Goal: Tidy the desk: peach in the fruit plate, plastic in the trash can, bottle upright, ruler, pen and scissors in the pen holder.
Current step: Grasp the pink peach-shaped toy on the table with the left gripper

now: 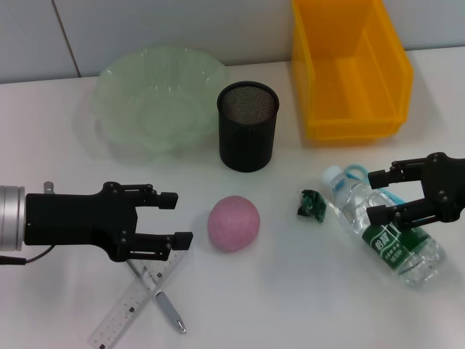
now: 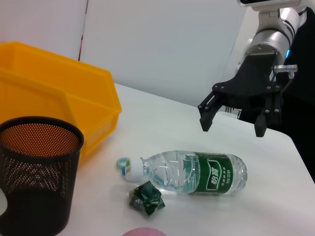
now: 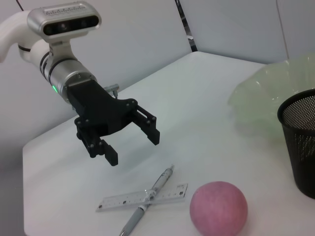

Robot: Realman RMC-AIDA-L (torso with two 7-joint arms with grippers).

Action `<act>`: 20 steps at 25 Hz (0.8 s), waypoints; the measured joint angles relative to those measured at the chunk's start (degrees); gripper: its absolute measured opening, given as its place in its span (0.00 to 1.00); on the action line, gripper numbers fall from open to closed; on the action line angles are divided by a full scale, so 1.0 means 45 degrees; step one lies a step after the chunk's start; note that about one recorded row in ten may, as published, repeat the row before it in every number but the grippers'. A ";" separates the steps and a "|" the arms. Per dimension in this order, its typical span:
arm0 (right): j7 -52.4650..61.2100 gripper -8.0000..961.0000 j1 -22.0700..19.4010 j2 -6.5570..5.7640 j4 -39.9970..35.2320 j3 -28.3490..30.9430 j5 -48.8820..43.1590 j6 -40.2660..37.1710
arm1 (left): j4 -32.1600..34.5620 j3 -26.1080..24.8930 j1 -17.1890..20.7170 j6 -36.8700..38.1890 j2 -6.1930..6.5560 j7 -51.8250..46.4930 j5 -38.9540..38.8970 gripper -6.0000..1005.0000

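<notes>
Peach: round, soft, bruisable; grasp across middle.
Left gripper: spread, left of peach.
Right gripper: spread over lying water bottle.

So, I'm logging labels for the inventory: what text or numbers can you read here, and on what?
Bottle green label: white characters, too blurred to read.
Ruler: graduation marks only, numbers too small to read.
Pen holder, yellow bin, fruit plate, peach, plastic wrapper: no text visible.
</notes>
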 joint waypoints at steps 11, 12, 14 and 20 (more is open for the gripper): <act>0.0001 0.86 0.0008 -0.0008 -0.0004 -0.0055 -0.0169 0.0001 | 0.0167 -0.0001 -0.0006 -0.0018 -0.0035 0.0018 0.0058 0.76; 0.0001 0.86 0.0009 -0.0008 -0.0004 -0.0055 -0.0195 0.0001 | 0.0163 -0.0002 -0.0037 -0.0069 -0.0050 0.0043 0.0033 0.76; 0.0001 0.86 0.0006 -0.0008 -0.0003 -0.0055 -0.0220 0.0000 | 0.0145 -0.0001 -0.0075 -0.0134 -0.0060 0.0062 0.0014 0.76; 0.0001 0.86 -0.0030 -0.0008 -0.0003 0.0003 -0.0253 -0.0001 | 0.0019 0.0893 -0.0236 -0.1578 -0.0160 0.0197 -0.0246 0.76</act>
